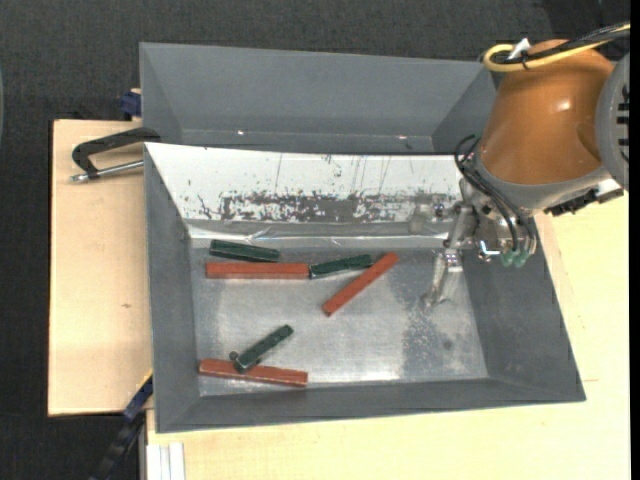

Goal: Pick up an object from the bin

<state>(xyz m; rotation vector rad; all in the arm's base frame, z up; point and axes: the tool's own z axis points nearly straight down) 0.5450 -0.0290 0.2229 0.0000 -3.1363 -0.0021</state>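
Observation:
My gripper (pixel 438 286) hangs low at the right side of the bin, over bare floor, its tip pointing down and a little left. Nothing shows in it. The nearest loose thing is a red flat bar (pixel 360 283), lying tilted to the gripper's left, about a hand's width away. Touching that bar's upper end is a dark green bar (pixel 340 265), which lies almost level.
Further left, a long red bar (pixel 257 269) lies level with a dark green bar (pixel 245 252) just behind it. Near the front left corner, a green bar (pixel 262 346) leans across another red bar (pixel 252 372). The arm's orange cover hangs over the bin's right rim.

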